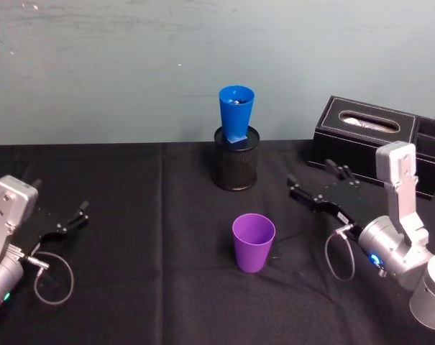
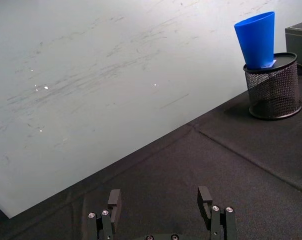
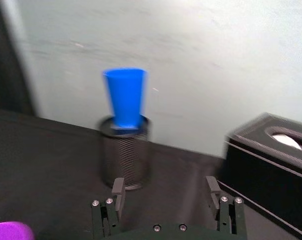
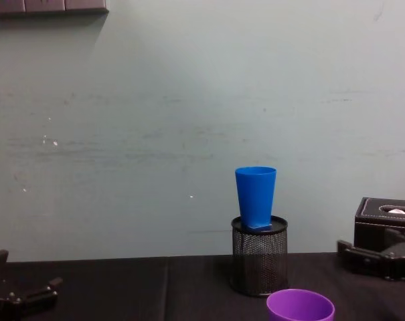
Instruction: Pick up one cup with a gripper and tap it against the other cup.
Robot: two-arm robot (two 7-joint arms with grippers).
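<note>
Currently the purple cup stands upright on the black cloth, in front of the mesh holder, on whose closed top the blue cup sits upright. To the purple cup's right, the right gripper hovers with fingers spread, holding nothing, near the black box. At the table's left edge, the left gripper is likewise spread and holds nothing.

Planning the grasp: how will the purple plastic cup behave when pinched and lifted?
The purple plastic tapered cup looks empty and thin-walled, so probably light and slightly flexible. Its smooth sides narrow downward, so it may slip down through the fingers. Standing on its narrow base on the black tablecloth, a sideways nudge could tip it.
</note>
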